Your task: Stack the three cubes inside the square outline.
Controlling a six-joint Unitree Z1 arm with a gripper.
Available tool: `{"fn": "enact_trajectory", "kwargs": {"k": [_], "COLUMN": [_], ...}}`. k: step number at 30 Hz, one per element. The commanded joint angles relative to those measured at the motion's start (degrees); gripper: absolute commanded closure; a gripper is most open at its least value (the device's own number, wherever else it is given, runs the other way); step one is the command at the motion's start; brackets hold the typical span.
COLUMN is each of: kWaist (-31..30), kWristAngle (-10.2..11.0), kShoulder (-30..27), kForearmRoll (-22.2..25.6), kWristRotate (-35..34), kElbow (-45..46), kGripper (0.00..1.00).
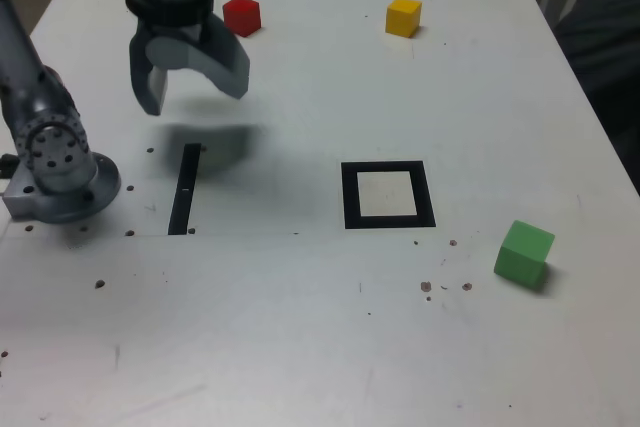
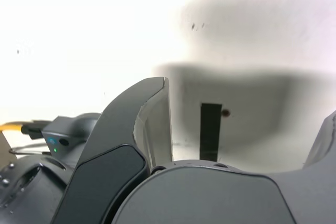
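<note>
The red cube (image 1: 241,15) sits at the far side of the white table, just to the exterior view's right of my gripper (image 1: 193,87). The gripper hangs above the table at the exterior view's left, open, with nothing between its fingers. The yellow cube (image 1: 403,17) rests further right at the back. The green cube (image 1: 524,253) lies near the right, in front of the square outline (image 1: 388,194), whose pale centre holds nothing. In the wrist view my gripper (image 2: 247,124) is spread wide over the table; no cube shows there.
A thin black strip (image 1: 184,188) (image 2: 211,131) lies on the table below the gripper, near the arm's base (image 1: 62,172). Small dark specks dot the table's near part. A dark object stands beyond the table's right edge (image 1: 610,137).
</note>
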Motion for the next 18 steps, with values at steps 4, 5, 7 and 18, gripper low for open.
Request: {"fn": "enact_trajectory", "kwargs": {"k": [4, 5, 7, 18], "kWaist": [4.7, 5.7, 8.2, 16.9], "kWristAngle": [0.5, 0.5, 0.6, 2.7], "kShoulder": [-0.2, 0.0, 0.6, 3.4], "kForearmRoll": [0.5, 0.5, 0.5, 1.4], "kWristRotate": [3.4, 4.2, 6.1, 14.6], "kElbow": [-2.1, -2.5, -3.3, -10.3], "kGripper": [0.00, 0.00, 0.00, 0.00]}}
